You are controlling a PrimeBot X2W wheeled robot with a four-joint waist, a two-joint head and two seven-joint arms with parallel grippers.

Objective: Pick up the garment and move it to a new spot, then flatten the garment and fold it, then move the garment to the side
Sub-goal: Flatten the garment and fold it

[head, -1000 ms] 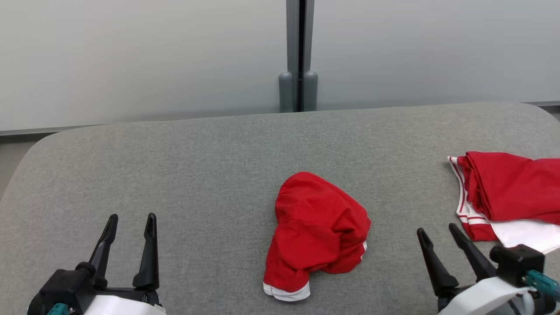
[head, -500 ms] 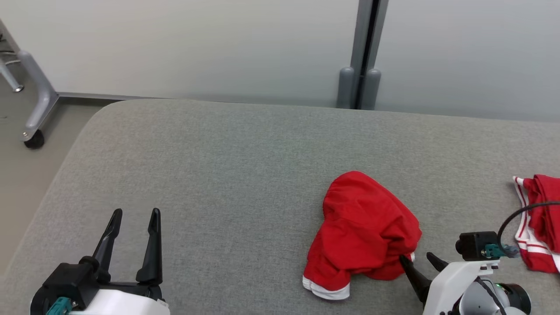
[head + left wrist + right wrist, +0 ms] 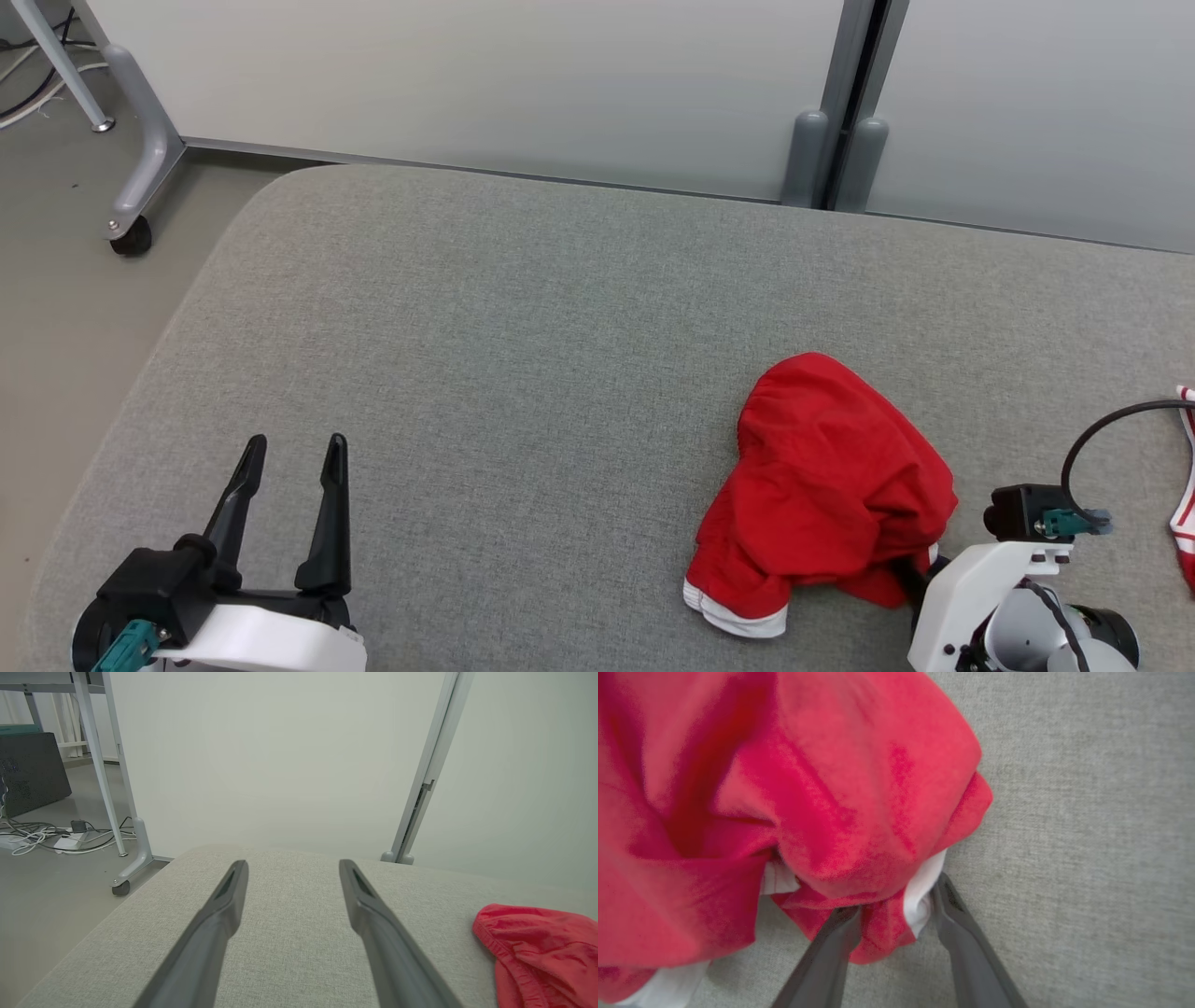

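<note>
A crumpled red garment (image 3: 826,467) with white trim lay on the grey fabric-covered worktop (image 3: 523,308), close to the near edge and well toward the right side, its white-banded hem turned toward that near edge. The right gripper (image 3: 896,896) was down at the garment's near right side, with its two dark fingers (image 3: 966,952) set on either side of a bunched fold of red cloth and white trim. One tip was tucked under the cloth and the other touched the white band. The jaws stood moderately apart around that fold, but in the blurred wrist view I could not tell whether they were actually pinching it. The garment rested on the worktop. The left gripper (image 3: 297,441) was near the near left corner, well apart from the garment, with its jaws wide and nothing between them. A strip of another red and white cloth (image 3: 1184,504) showed at the right edge of the worktop. Beyond the far edge stood a pale partition (image 3: 467,84) with a grey post (image 3: 845,103). Off the far left corner was a metal leg on a caster (image 3: 131,238), with cables (image 3: 42,835) on the floor behind it.
</note>
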